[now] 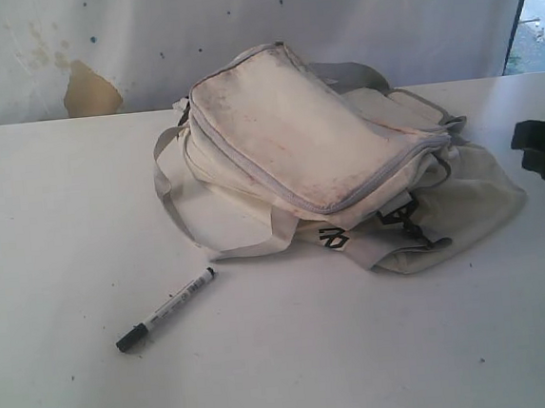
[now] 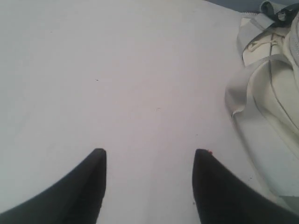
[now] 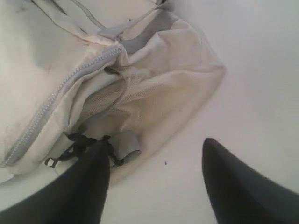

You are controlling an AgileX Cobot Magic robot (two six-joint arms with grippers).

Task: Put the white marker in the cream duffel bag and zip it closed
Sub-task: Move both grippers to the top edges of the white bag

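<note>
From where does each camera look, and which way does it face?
Exterior view: raised, off the arms, looking down at cream duffel bag, white marker, table; right tool at edge.
Left wrist view: on left arm, facing bare table past open left tool.
Right wrist view: on right arm, facing bag's zipper past open right tool.
Shared: the bag, in all three.

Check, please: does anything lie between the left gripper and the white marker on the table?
Nothing visible does. Only bare table lies between the left gripper, which is open, and the white marker. The cream duffel bag sits farther back and to the side, off that path.
</note>
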